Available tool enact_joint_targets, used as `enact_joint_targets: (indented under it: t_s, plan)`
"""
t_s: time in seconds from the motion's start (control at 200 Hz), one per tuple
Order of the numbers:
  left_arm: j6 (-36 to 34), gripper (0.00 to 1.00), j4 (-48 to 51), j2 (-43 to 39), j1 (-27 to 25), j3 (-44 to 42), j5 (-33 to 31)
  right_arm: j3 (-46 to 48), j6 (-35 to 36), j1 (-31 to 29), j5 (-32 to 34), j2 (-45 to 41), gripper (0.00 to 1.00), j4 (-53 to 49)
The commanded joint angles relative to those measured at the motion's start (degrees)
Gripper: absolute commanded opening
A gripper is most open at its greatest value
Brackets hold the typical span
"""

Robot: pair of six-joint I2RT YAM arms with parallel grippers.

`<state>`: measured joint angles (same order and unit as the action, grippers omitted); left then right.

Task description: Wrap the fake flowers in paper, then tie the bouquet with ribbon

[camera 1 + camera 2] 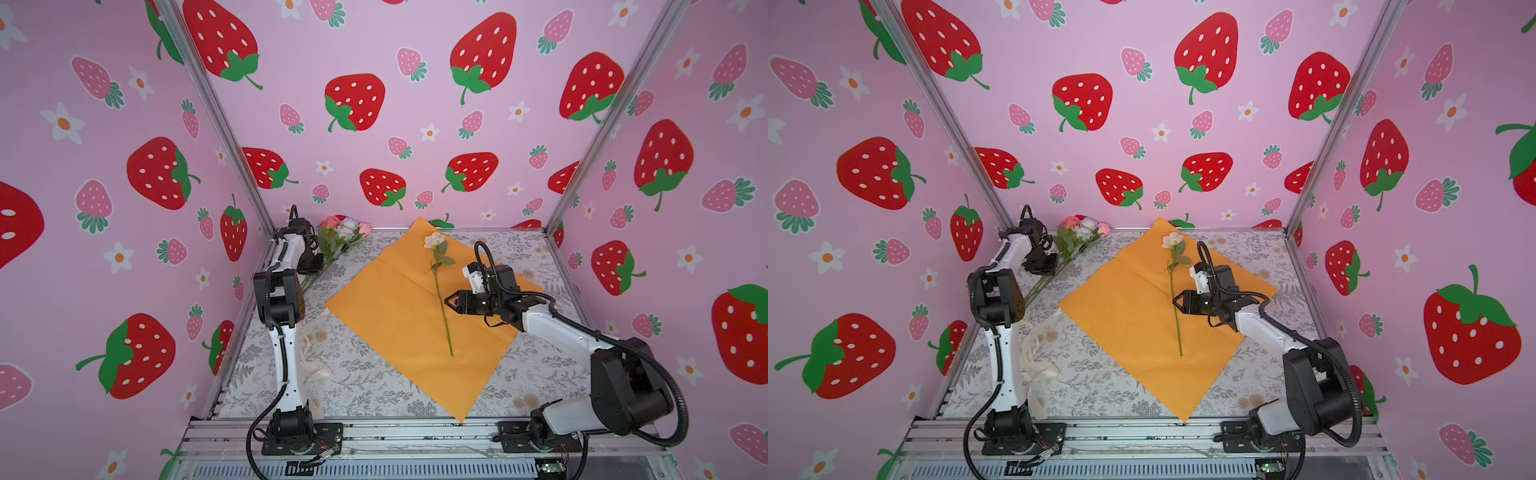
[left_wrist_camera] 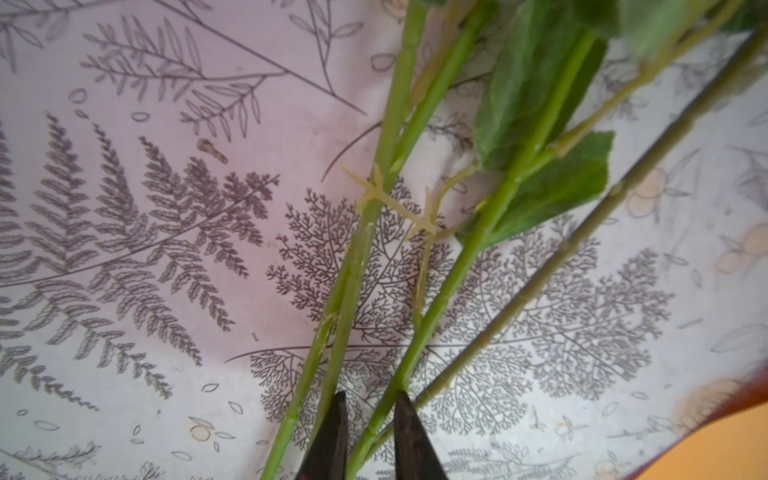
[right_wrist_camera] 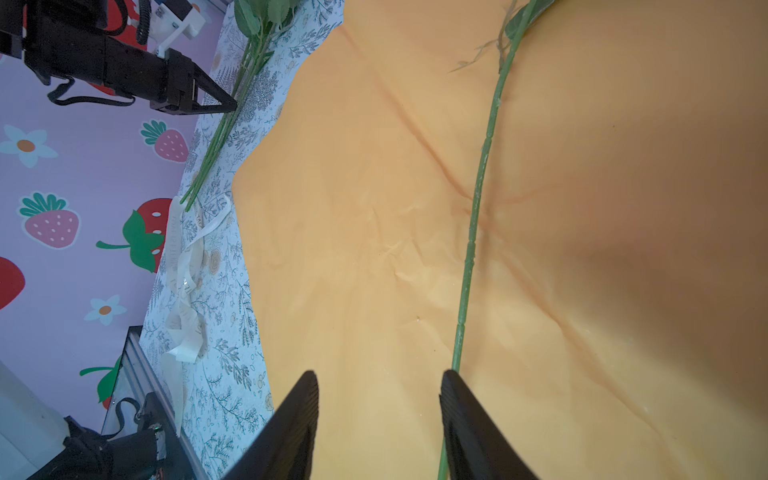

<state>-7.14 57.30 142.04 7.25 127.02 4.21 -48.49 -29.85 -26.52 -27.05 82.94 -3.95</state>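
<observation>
Green-stemmed bouquet of fake flowers (image 1: 340, 237) lies left of the orange paper (image 1: 395, 324) on the fern-printed table (image 1: 353, 376), heads toward the strawberry wall (image 1: 374, 137); left gripper (image 2: 371, 401) stands narrowly apart astride one stem, right gripper (image 3: 379, 376) wide apart above this paper.

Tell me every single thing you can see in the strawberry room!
bunch of fake flowers: one, pink and white heads with green leaves and stems, lying on the table in the far left corner
single rose: one, white head on a green stem, lying on the paper sheet
paper sheet: one, orange, spread flat in the middle of the table
ribbon: one, cream, loose on the table by the left arm
table: one, white with grey fern print
walls: three, pink with red strawberries
arms: two, white and black, near edge
left tool: black, jaws slightly apart at the bunch's stems
right tool: black, open, beside the single rose's stem
</observation>
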Motion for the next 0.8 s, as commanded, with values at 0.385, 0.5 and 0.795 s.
enact_joint_targets:
  t_s: [0.385,0.5,0.795]
  plan:
    - [-0.2,0.24,3.12,0.83,0.01,-0.74,7.3,-1.26,0.67,-0.46,-0.29,1.72,0.51,-0.88]
    - [-0.03,0.22,2.48,0.46,-0.13,-1.89,6.92,-1.32,0.67,-0.46,-0.37,1.85,0.51,-0.97]
    - [0.81,0.14,2.68,-0.13,-0.13,-1.71,8.46,-0.82,1.02,-0.41,0.06,1.5,0.51,-1.39]
